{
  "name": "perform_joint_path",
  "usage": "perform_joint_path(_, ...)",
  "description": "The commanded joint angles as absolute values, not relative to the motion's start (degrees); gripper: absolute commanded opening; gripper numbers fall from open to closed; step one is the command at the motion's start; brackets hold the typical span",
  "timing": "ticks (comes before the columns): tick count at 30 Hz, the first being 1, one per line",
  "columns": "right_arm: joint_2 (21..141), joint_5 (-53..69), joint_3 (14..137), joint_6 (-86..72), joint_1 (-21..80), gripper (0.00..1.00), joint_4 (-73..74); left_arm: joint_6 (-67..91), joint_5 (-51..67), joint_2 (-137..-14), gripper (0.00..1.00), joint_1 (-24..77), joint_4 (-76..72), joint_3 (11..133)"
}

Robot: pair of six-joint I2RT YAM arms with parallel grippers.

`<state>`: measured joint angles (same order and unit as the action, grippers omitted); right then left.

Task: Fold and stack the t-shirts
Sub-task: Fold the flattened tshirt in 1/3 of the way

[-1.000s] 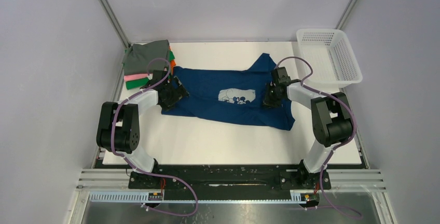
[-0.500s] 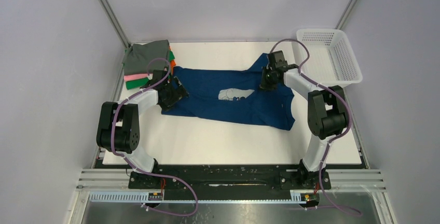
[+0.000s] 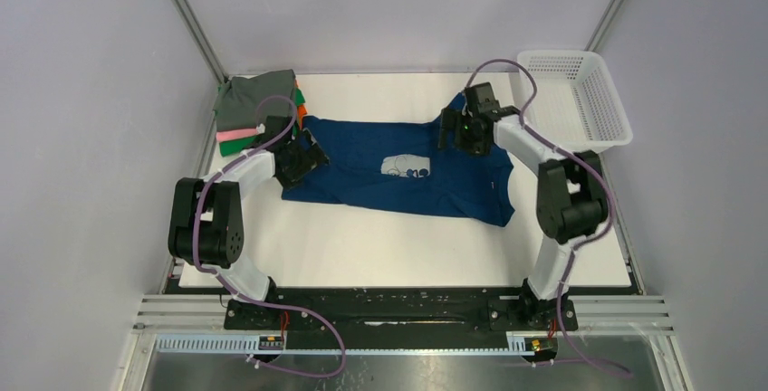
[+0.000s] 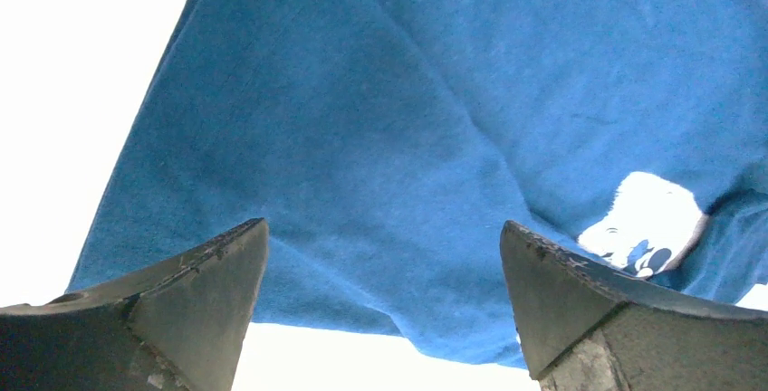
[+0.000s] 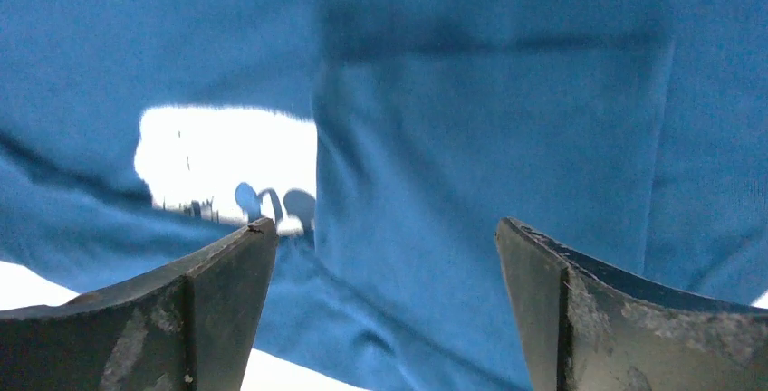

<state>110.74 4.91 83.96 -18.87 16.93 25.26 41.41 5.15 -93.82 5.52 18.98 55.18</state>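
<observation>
Spread wide with nothing gripped, the left end effector (image 3: 301, 157) is held low over the left edge of the dark blue t-shirt (image 3: 398, 183). That shirt is laid out across the middle of the worktop (image 3: 389, 246), creased and partly folded over on itself. The right end effector (image 3: 460, 128) is likewise released, and only blue cloth is seen between its fingers (image 5: 226, 291); it is poised over the shirt's far right part. A white cartoon print (image 3: 407, 166) is shown on the chest, its right side covered by a fold of blue fabric. No lettering can be made out on it. At the far left corner the folded t-shirts (image 3: 258, 106) are stacked, with grey on top and pink, green and orange edges showing below. A white mesh basket (image 3: 575, 92) is seen at the far right corner.
</observation>
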Motion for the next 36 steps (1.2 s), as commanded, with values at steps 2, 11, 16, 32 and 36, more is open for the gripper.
perform_joint_path(2, 94.73, 7.75, 65.81, -23.34, 17.75, 0.99, 16.88, 42.28, 8.09, -92.64, 0.99, 6.07, 15.4, 60.17)
perform_joint_path(11, 97.16, 14.51, 55.31, -28.94, 18.28, 1.0, 11.93, 44.11, 14.29, -104.38, 0.99, 7.7, 12.22, 63.83)
perform_joint_path(16, 93.56, 11.3, 49.14, -30.98, 18.28, 1.0, 15.66, 44.17, 14.73, -101.86, 0.99, 8.15, 12.3, 56.85)
perform_joint_path(32, 66.29, 14.82, 23.58, -32.36, 18.29, 1.0, 24.66, 49.96, 7.18, -67.55, 0.99, 15.36, 21.25, 25.92)
perform_joint_path(36, 60.26, 12.41, 25.41, -31.86, 18.33, 1.0, 27.78, 50.92, 4.57, -58.87, 0.99, 16.1, 25.39, 23.47)
